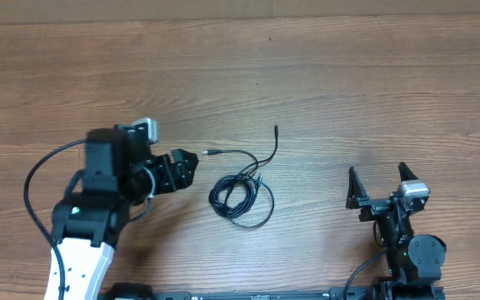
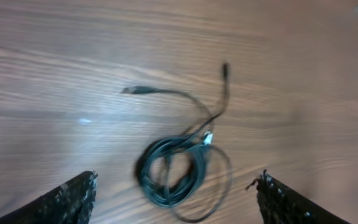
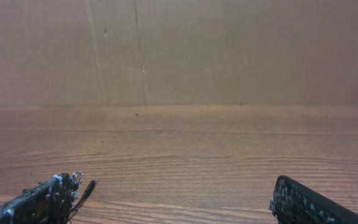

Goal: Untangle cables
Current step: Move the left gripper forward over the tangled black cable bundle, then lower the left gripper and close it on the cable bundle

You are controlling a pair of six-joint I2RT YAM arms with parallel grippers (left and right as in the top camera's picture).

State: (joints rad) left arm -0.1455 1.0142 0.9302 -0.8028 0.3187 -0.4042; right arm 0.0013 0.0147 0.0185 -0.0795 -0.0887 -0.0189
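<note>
worktop (image 1: pixel 307 67): brown wood grain, boards running left to right, fills the overhead view. in the right wrist view a plain tan wall stands behind the far edge.

left arm (image 1: pixel 98 192): black upper links on a white base link, reaching in from the near-left corner, wrist turned toward the middle.

right arm (image 1: pixel 407 242): black, low at the near-right edge, wrist pointing at the far side.

left tool (image 1: pixel 194 171): jaws apart, gripping nothing. tips face the cables, just left of them, not touching. left wrist view is blurred; both fingers (image 2: pixel 73 199) sit at the bottom corners with the coil on the wood between and beyond them.

right tool (image 1: pixel 379 185): jaws spread wide, empty, only bare wood ahead. well apart from the cables, to their right.

cables (image 1: pixel 240 198): thin black wires at mid-worktop, between the two tools and nearer the left one. most are wound into a loose, roughly round coil lying flat. two tails leave its far side.

- first tail (image 1: pixel 232 153): runs left, its plug (image 1: pixel 209 153) pointing at the left tool.
- second tail (image 1: pixel 272 150): curves away, its plug (image 1: pixel 276 129) pointing at the far edge.
- small bright metal end (image 2: pixel 207 138): lies at the coil's far rim, heading not readable.
</note>
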